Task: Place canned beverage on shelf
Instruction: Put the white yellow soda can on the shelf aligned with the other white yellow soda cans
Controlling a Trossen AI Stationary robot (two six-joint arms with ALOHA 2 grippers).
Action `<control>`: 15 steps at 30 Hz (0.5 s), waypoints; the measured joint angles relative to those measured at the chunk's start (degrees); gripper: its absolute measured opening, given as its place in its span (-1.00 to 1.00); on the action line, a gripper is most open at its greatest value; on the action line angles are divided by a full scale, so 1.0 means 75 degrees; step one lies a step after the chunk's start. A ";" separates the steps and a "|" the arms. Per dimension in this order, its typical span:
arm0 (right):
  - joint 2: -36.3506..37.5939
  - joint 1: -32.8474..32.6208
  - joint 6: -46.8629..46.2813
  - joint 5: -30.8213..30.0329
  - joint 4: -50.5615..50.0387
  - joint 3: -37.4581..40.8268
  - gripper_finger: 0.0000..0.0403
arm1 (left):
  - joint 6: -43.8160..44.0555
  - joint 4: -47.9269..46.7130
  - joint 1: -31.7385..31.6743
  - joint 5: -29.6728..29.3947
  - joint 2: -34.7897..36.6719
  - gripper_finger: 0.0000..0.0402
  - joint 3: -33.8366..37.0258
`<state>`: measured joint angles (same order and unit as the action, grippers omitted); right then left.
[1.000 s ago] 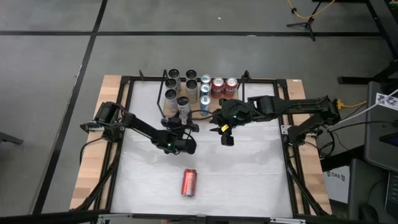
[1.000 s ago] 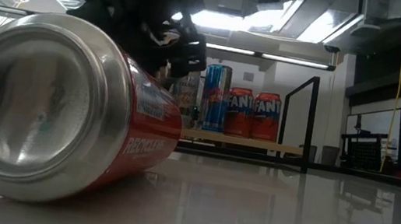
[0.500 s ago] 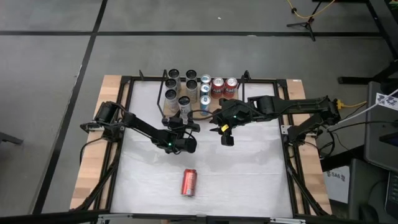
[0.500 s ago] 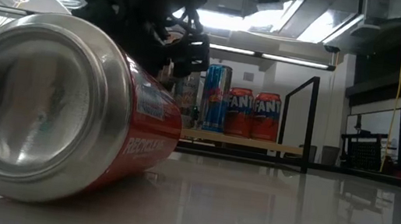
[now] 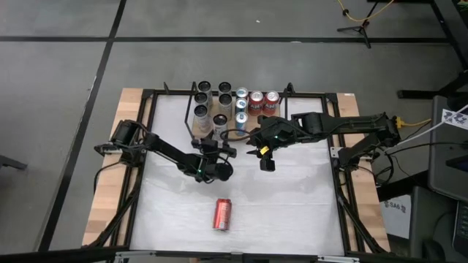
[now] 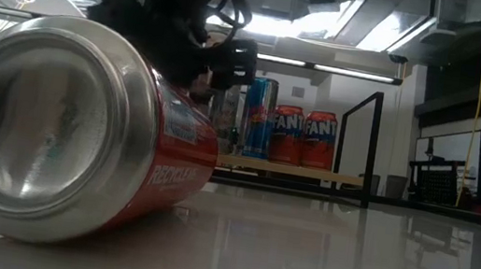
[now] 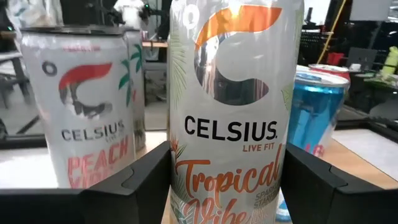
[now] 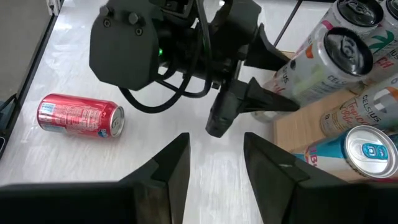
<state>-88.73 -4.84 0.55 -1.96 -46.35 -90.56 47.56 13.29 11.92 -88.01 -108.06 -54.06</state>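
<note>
Between the left gripper's part-open fingers, not clamped: tall Celsius can (image 7: 233, 106), centre of the left wrist frame, upright at the shelf (image 5: 219, 130) front edge. Probably rigid, smooth, slippery; best held low on the wall. Right gripper (image 8: 214, 162) part-open, empty.

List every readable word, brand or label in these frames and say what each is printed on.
"CELSIUS LIVE FIT Tropical Vibe": tall can between the left claw's fingers.
"CELSIUS PEACH": white can beside it.
"FANTA": two red cans on the shelf.
Red can lying on the table: side lettering too slanted to read.
Blue can: print cut off, unreadable.
</note>
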 joint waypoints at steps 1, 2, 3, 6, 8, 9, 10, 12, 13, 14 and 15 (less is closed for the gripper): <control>0.0000 -0.0003 -0.0003 0.0000 0.0000 0.0000 -0.27 | -0.0137 0.0052 -0.0006 0.0001 0.0003 0.18 0.0000; 0.0000 0.0000 -0.0001 0.0000 0.0000 0.0000 -0.27 | -0.0217 0.0062 -0.0026 0.0050 0.0004 0.18 0.0000; 0.0000 0.0000 0.0000 0.0000 0.0000 0.0000 -0.27 | -0.0265 0.0054 -0.0047 0.0132 0.0004 0.18 0.0000; 0.0000 -0.0001 -0.0001 0.0000 -0.0001 0.0000 -0.27 | -0.0426 0.0060 -0.0124 0.0294 0.0004 0.18 0.0000; 0.0000 0.0000 0.0000 0.0000 0.0000 0.0000 -0.27 | -0.0424 0.0067 -0.0193 0.0289 0.0004 0.18 0.0000; 0.0000 0.0000 0.0000 0.0000 0.0000 0.0000 -0.27 | -0.0422 0.0071 -0.0228 0.0291 0.0004 0.18 0.0000; 0.0000 0.0000 0.0000 0.0000 0.0000 0.0000 -0.27 | -0.0416 0.0069 -0.0266 0.0292 0.0004 0.18 0.0000; 0.0000 0.0000 -0.0001 0.0000 0.0000 0.0000 -0.27 | -0.0371 0.0077 -0.0337 0.0352 0.0004 0.18 0.0000; 0.0000 -0.0002 0.0000 0.0000 0.0000 0.0000 -0.27 | -0.0365 0.0105 -0.0378 0.0441 0.0004 0.18 0.0000; 0.0000 -0.0002 -0.0001 0.0000 0.0000 0.0000 -0.27 | -0.0365 0.0146 -0.0417 0.0550 0.0004 0.18 0.0000; 0.0000 -0.0003 0.0000 0.0000 0.0000 0.0000 -0.27 | -0.0367 0.0197 -0.0452 0.0649 0.0004 0.18 0.0000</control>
<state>-88.73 -4.86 0.56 -1.96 -46.35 -90.56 44.80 14.77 8.53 -83.14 -108.03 -54.06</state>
